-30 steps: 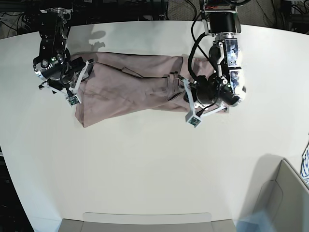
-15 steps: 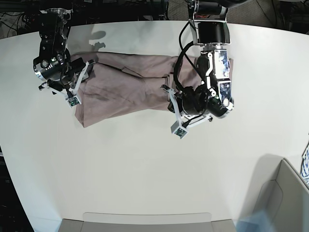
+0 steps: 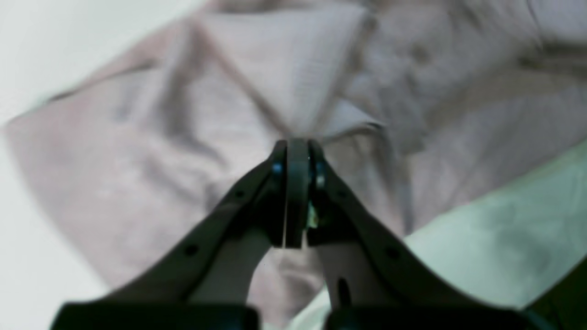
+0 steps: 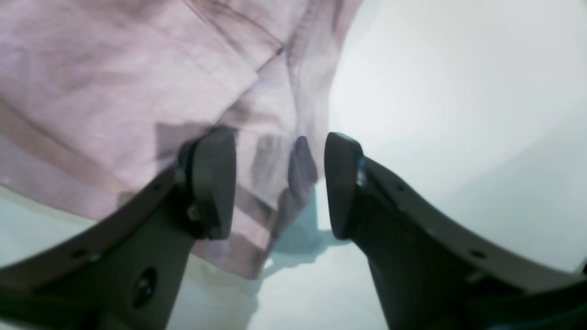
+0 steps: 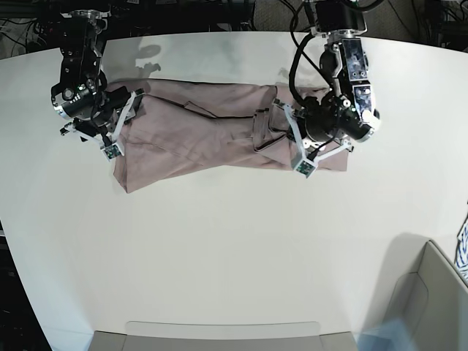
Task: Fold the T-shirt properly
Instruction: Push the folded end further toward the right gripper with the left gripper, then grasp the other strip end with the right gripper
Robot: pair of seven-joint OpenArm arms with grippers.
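The dusty-pink T-shirt (image 5: pixel 205 131) lies wrinkled in a long band across the far half of the white table (image 5: pixel 234 248). My left gripper (image 5: pixel 313 142) is over the shirt's right end. In the left wrist view it (image 3: pixel 296 146) is shut, with a raised fold of the shirt (image 3: pixel 257 73) converging at its tips. My right gripper (image 5: pixel 121 117) is at the shirt's left end. In the right wrist view it (image 4: pixel 277 183) is open, its fingers (image 4: pixel 213 183) on either side of a hemmed edge of the shirt (image 4: pixel 114 82), well above the table.
A grey bin (image 5: pixel 431 300) stands at the front right corner, with a blue-and-white patterned cloth (image 5: pixel 463 245) at the right edge. A grey tray edge (image 5: pixel 219 335) lies along the table's front. Cables and dark gear sit behind the far edge.
My left arm swung toward the front left over the shirt, then back right and farther away; the shirt's right end now shows beside it. The right arm has barely moved.
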